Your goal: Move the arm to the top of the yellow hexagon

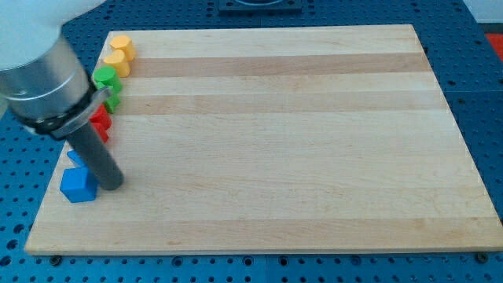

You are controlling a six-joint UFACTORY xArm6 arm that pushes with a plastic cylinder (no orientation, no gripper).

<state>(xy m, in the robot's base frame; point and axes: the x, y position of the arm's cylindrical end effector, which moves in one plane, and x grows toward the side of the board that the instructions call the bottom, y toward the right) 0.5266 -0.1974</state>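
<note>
A: While my tip (113,185) rests low on the left side of the pale wooden board (267,141), where does the yellow hexagon lie?

B: The yellow hexagonal block (122,44) sits at the far left corner of the board, well apart from your tip. A second yellow block (115,62) stands just below it, touching or nearly so; its shape is hard to make out.

A: What lies between the two?

B: A column of blocks down the left edge. Below the yellows come two green blocks (108,80), then red blocks (100,123) partly hidden by the rod (94,149) and the grey arm housing (43,75). Nearest you is a blue cube-like block (78,185), with another blue piece (75,157) peeking out behind the rod.

A: How close is my tip to that blue block?

B: Just beside it, on its right; whether it touches I cannot tell.

A: And the state of the tool?

B: It is a plain dark rod with nothing to clench, and it holds nothing. Its end stands on bare wood, near the board's left edge.
</note>
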